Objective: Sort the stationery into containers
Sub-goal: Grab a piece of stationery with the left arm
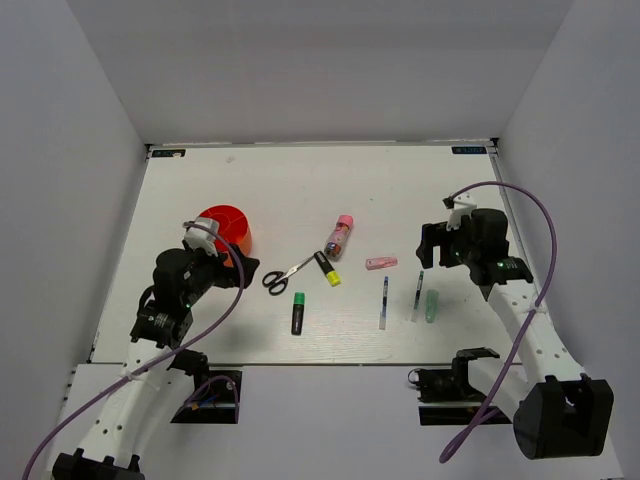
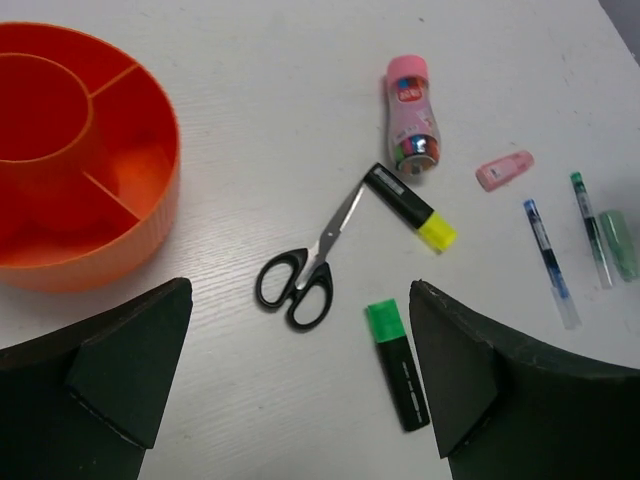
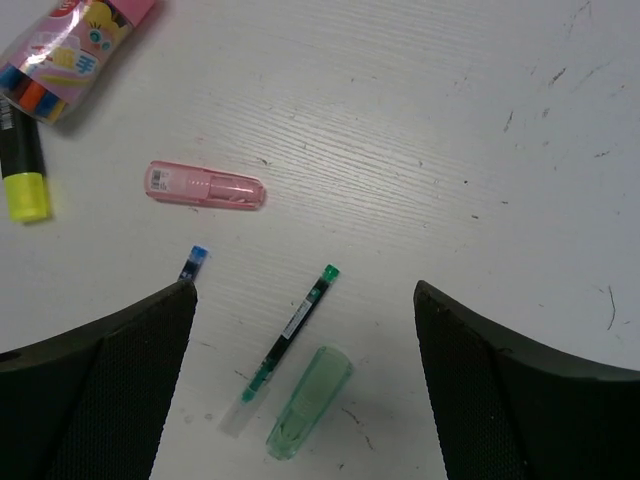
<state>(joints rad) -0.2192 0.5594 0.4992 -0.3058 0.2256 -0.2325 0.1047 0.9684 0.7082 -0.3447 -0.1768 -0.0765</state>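
The left gripper (image 1: pixel 237 266) hangs with its jaws spread wide and nothing between them, just at five o'clock from the round red-orange organiser (image 1: pixel 225 222). The right gripper (image 1: pixel 428 246) is likewise parted and empty, above the table at twelve o'clock from two thin pens (image 1: pixel 384 302). The table (image 1: pixel 250 185) is white with a faint wood grain and is boxed in by plain white walls. Black-handled scissors (image 1: pixel 283 274) lie shut, their tips close against a yellow-capped highlighter (image 1: pixel 327 268). A green-capped highlighter (image 1: pixel 298 312) lies at six o'clock from them. A pink-capped bottle of coloured markers lies at one o'clock from the scissors, a pink eraser (image 1: pixel 381 263) is at three o'clock, and a pale-green cap (image 1: pixel 431 306) lies beside the pens. The organiser's inner ring and dividers show only bare plastic.
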